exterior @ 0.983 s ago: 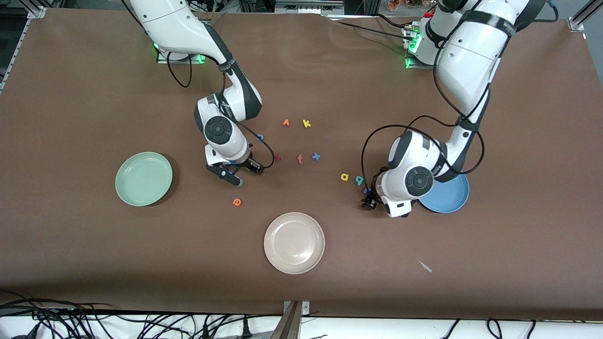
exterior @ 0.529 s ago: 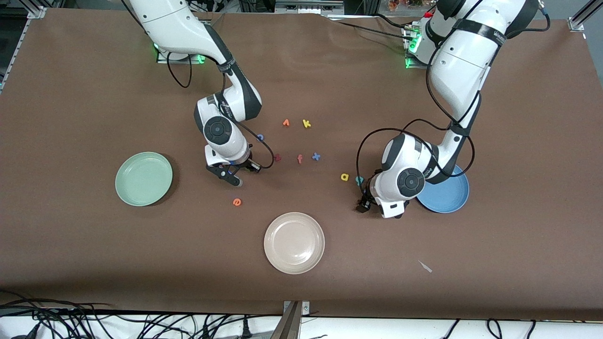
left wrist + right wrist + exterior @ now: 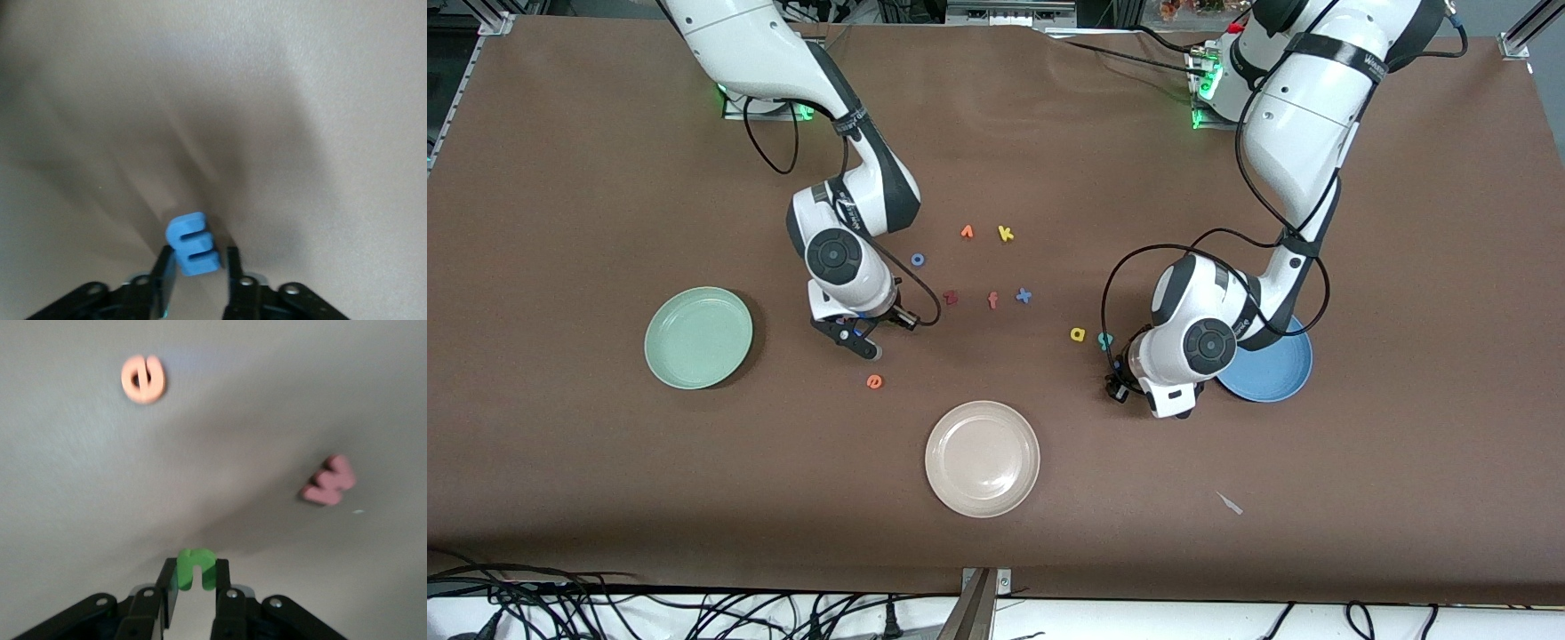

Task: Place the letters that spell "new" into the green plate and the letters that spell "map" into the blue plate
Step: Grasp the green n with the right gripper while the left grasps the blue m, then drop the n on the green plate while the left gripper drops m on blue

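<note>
Legs of green n (image 3: 195,568) toward fingers

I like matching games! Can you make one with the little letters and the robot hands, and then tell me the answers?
Things:
1. green n
2. blue m
3. orange e
4. yellow a

Where:
A. lying on the table beside the teal p
B. between the left gripper's closing fingers
C. lying on the table, nearer the front camera than the right gripper
D. pinched in the right gripper

Pairs: 1-D, 2-B, 3-C, 4-A

a (image 3: 1078,334) beside p (image 3: 1105,340)
</note>
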{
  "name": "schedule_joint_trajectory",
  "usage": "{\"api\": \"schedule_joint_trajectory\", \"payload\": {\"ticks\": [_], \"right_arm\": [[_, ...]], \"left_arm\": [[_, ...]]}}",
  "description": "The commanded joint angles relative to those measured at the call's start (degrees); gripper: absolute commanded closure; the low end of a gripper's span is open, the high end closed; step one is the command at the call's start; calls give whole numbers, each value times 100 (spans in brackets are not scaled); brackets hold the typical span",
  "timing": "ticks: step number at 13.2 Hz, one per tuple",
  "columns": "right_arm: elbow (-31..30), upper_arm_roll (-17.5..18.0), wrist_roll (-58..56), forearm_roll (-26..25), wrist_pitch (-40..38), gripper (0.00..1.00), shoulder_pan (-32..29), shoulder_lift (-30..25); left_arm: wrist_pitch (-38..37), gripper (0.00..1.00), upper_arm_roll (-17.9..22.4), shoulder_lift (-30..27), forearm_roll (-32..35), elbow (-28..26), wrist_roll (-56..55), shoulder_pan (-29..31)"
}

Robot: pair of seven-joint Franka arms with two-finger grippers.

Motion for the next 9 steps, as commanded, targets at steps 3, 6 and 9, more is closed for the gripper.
{"api": "schedule_joint_trajectory", "payload": {"ticks": [3, 6, 9], "right_arm": [[30, -841, -1800, 29, -1202, 100, -61, -637], [-162, -1483, -2960, 11, -1494, 100, -61, -874], [-496, -2011, -3963, -6, -1415, 100, -61, -989]], "left_arm": [[-95, 92, 26, -24, 157, -111, 2, 82], [-357, 99, 113, -207, 166, -59, 46, 109], [-1112, 99, 263, -672, 508, -50, 466, 275]]}}
